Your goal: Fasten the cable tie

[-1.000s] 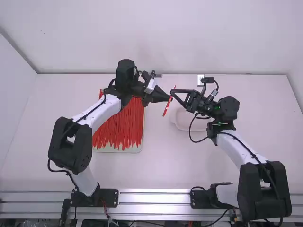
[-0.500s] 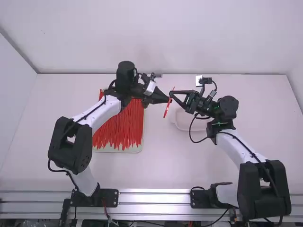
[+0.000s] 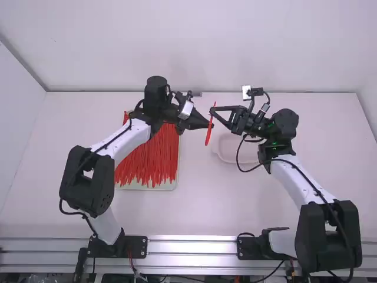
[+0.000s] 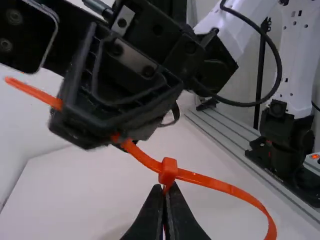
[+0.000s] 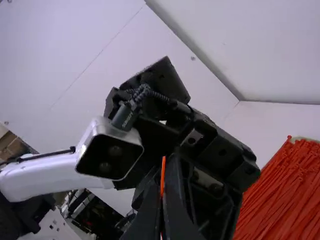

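Observation:
A red cable tie [image 3: 207, 133] hangs in the air between both grippers, above the table's middle. My left gripper [image 3: 208, 122] is shut on it just under its square head [image 4: 168, 170], and the strap curves off to both sides. My right gripper [image 3: 215, 115] faces the left one and is shut on the strap [image 5: 163, 174], which runs up between its fingers. In the left wrist view the right gripper's black body [image 4: 112, 100] sits close above the head, with a thin strap end poking out behind it.
A heap of spare red cable ties [image 3: 150, 156] lies on a pale board [image 3: 147, 186] under the left arm, also in the right wrist view [image 5: 285, 200]. A shallow white dish [image 3: 227, 150] sits under the right gripper. Bare table lies to the front and right.
The right gripper has risen and shifted slightly toward the back, taking the strap with it. The tie now stands steeper. The left gripper has barely moved.

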